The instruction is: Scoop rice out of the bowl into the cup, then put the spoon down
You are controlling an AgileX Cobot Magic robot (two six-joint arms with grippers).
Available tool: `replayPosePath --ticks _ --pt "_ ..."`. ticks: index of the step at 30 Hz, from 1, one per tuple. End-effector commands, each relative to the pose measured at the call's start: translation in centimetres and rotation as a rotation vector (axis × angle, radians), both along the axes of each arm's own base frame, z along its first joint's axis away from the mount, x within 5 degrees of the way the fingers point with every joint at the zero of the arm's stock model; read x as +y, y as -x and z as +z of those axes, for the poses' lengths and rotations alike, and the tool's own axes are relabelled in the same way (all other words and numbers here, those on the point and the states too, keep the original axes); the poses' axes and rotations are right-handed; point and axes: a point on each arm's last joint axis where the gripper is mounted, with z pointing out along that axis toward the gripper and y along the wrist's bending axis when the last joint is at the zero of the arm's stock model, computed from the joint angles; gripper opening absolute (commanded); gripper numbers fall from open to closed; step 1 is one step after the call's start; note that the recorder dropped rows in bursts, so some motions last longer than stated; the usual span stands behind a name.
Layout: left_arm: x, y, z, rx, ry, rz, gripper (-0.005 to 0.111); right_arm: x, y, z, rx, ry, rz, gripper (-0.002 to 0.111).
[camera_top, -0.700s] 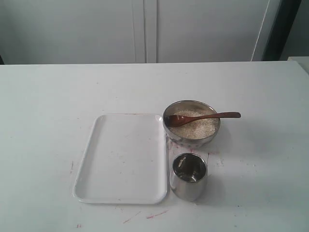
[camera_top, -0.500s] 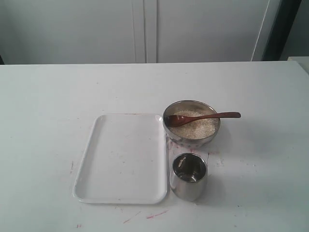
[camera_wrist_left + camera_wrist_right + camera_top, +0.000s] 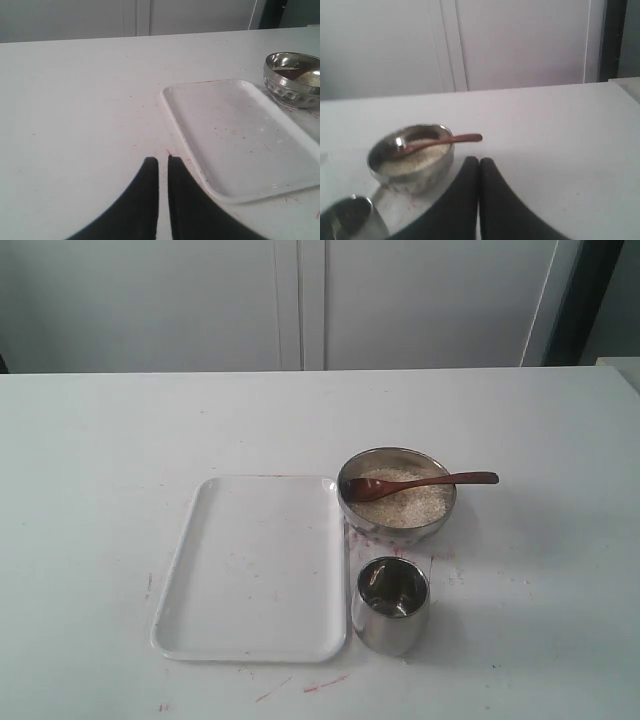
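The steel bowl (image 3: 397, 494) sits right of the table's middle, filled with off-white rice (image 3: 405, 502). The dark wooden spoon (image 3: 425, 481) rests with its head in the rice and its handle sticking out over the bowl's right rim. The steel cup (image 3: 391, 604) stands just in front of the bowl; I cannot tell whether there is rice in it. Neither gripper shows in the exterior view. My left gripper (image 3: 163, 161) is open and empty, near the tray's corner. My right gripper (image 3: 479, 161) is shut and empty, close to the bowl (image 3: 410, 157) and higher than the spoon (image 3: 442, 141) handle's tip.
A white rectangular tray (image 3: 253, 567) lies left of the bowl and cup, with nothing on it. Small red marks speckle the white table (image 3: 100, 460). White cabinet doors (image 3: 300, 300) stand behind the table's far edge.
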Motion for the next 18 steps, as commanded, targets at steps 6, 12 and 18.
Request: replayPosePath --ticks 6,12,18 --pt "0.0 0.0 0.2 -0.006 0.013 -0.001 0.014 -0.1 0.0 0.9 -0.109 -0.363 -0.021 0.0" --pt "0.0 0.0 0.2 -0.006 0.013 -0.001 0.014 0.2 0.0 1.7 0.082 -0.416 -0.026 0.0" --pt "0.0 0.0 0.2 -0.006 0.013 -0.001 0.014 0.6 -0.5 7.8 0.327 -0.173 0.026 0.0"
